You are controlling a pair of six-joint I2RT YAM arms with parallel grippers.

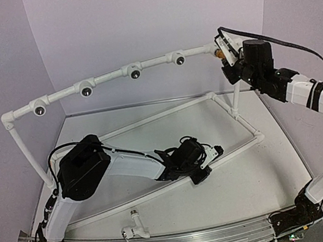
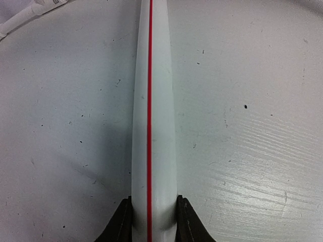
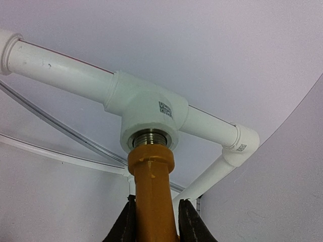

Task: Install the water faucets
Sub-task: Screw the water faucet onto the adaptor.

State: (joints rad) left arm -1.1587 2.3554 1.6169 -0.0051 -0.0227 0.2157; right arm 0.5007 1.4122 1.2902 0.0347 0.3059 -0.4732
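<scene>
Two grips: right hand [image 3: 155,217] clamps orange tap [image 3: 151,176], left hand [image 2: 154,217] clamps red-striped pipe [image 2: 154,101].
Tap points up the frame, metal thread entering white tee [image 3: 146,108].

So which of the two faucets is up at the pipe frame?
The yellow-orange faucet, held in the right fingers, its threaded end at the tee fitting; the white faucet lies loose on the table.

yellow-orange faucet [image 3: 151,194], white pipe [image 2: 162,101] w/ red stripe, white faucet [image 1: 135,228]
</scene>
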